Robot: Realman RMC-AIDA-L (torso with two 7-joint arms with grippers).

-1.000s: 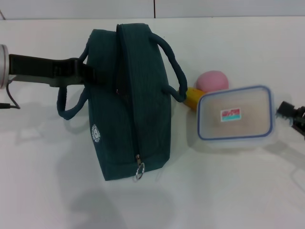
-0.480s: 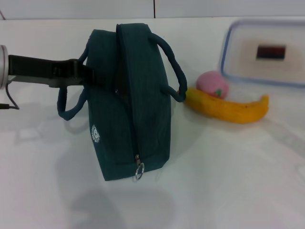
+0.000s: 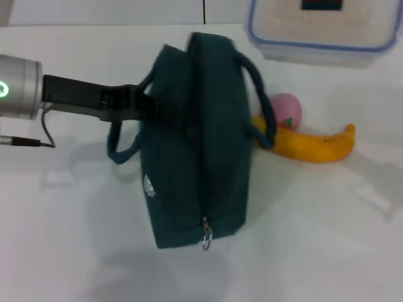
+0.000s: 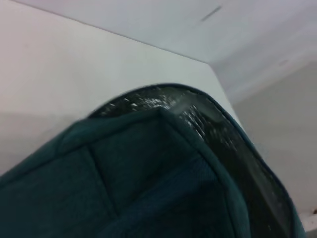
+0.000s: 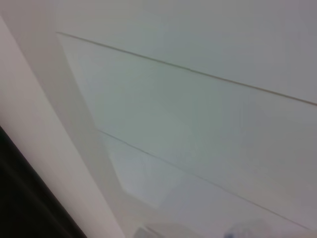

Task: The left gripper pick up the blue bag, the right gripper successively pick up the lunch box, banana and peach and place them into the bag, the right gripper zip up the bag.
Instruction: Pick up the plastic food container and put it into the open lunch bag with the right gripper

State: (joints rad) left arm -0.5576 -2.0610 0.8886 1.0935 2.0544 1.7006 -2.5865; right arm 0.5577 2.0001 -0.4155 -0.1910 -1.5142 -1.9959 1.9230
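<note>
The blue bag (image 3: 201,145) stands on the white table, zipper side up, with the ring pull (image 3: 206,238) at its near end. My left gripper (image 3: 141,104) reaches in from the left and is shut on the bag's left side by its handle. The bag's fabric fills the lower part of the left wrist view (image 4: 148,178). The lunch box (image 3: 324,28) hangs high at the top right, above the table, and what holds it is hidden. My right gripper is out of view. The banana (image 3: 312,146) and the peach (image 3: 286,108) lie right of the bag.
The white table (image 3: 327,239) runs to a pale back wall (image 3: 94,9). A thin black cable (image 3: 25,141) lies under my left arm, whose green light ring (image 3: 4,89) shows at the left edge. The right wrist view shows mostly pale wall panels.
The lunch box has risen from beside the bag, uncovering the banana and peach, and moved toward the top edge. My left arm has shifted the bag right and nearer.
</note>
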